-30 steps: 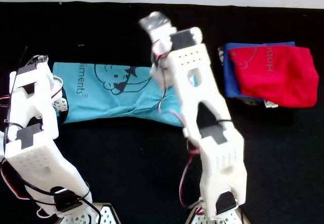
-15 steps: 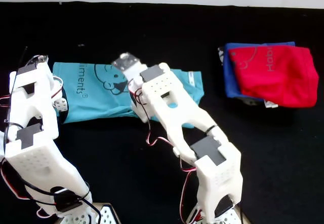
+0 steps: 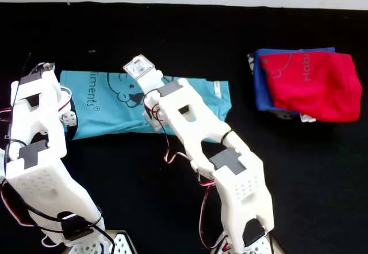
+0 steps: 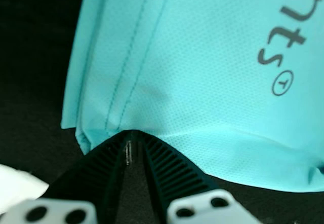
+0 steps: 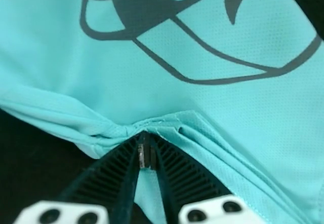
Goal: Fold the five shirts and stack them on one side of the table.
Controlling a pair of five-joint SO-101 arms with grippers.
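The teal shirt (image 3: 109,113), printed with dark lettering and a cartoon drawing, lies spread on the black worktop (image 3: 172,35). The left tool (image 4: 129,150) pinches its end hem, the right tool (image 5: 146,155) a bunched edge near the drawing. A lettered red shirt (image 3: 313,84) lies atop a blue shirt (image 3: 261,87), well apart.

Teal shirt (image 3: 109,107), middle: the right arm (image 3: 195,122) lies across it, so we lose part of the printed figure and the near hem.
Teal shirt, left end: the left arm (image 3: 37,122) covers that edge.
Blue shirt (image 3: 261,87): under the red shirt (image 3: 313,84); we see only its left strip and far edge.
Pale scraps (image 3: 305,118) at the stack's near edge: perhaps labels; too small for us to tell.
Wrist views: the teal shirt's print runs off the picture edges.
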